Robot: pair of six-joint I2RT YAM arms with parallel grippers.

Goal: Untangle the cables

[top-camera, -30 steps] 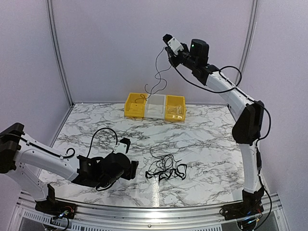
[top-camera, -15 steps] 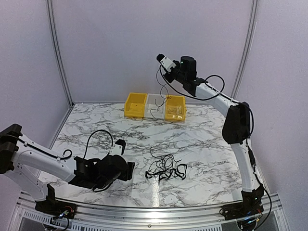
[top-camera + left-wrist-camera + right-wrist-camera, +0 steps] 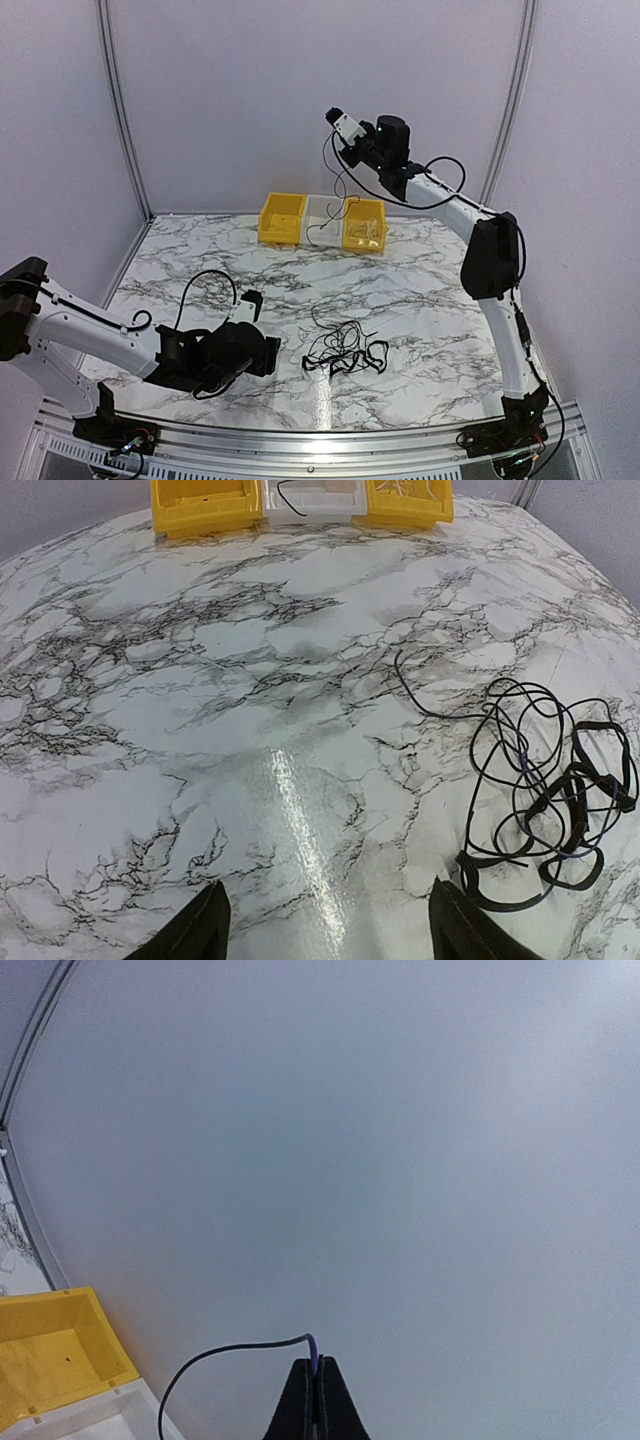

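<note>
Cables (image 3: 345, 352) lie in a loose black heap on the marble table (image 3: 440, 290), near the front edge and just right of the left claw (image 3: 326, 885). That claw hangs low with its jaws released and spread, nothing between them. From its wrist view the heap is off to the right, not in line with the fingers.

Up high at the back, the right claw (image 3: 316, 1365) is clenched on a single cord (image 3: 330, 190), pinching it partway along. The cord trails down from there, and a free end dips into the white bin (image 3: 324, 222), which is flanked by two yellow bins (image 3: 281, 218). Holding it that high looks deliberate: it lets the cord hang in loose curls and feed into the bin without snagging on a rim. My read is that this cord is about to be dropped off, with the heap yet to be sorted.

Room to move is good. Bare marble runs between the heap and the bins, and the two arms are well apart. The tight spots are the back wall (image 3: 400, 1160) close behind the raised claw, and the front edge near the heap.
</note>
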